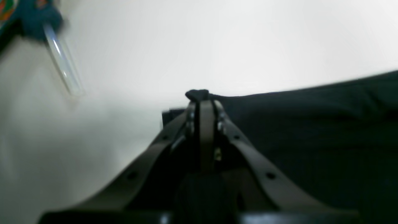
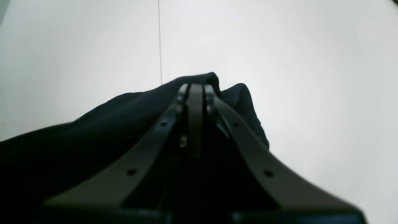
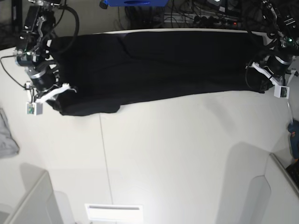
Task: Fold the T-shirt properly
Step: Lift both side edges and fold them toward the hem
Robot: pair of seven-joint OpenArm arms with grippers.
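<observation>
The black T-shirt (image 3: 154, 65) lies stretched wide across the far part of the white table (image 3: 177, 149), plain side up. My left gripper (image 3: 256, 74) is at the shirt's right end in the base view. In the left wrist view the left gripper (image 1: 200, 100) is shut, with a small bunch of black cloth (image 1: 197, 93) pinched at its tips. My right gripper (image 3: 65, 88) is at the shirt's left end. In the right wrist view the right gripper (image 2: 196, 88) is shut on a raised fold of the shirt (image 2: 124, 118).
A small grey cloth (image 3: 7, 135) lies at the table's left edge. Cables and gear (image 3: 201, 14) crowd the back edge. A clear tube (image 1: 62, 62) and a teal object (image 1: 40, 18) are near the left arm. Pale panels (image 3: 28, 200) stand at the front corners.
</observation>
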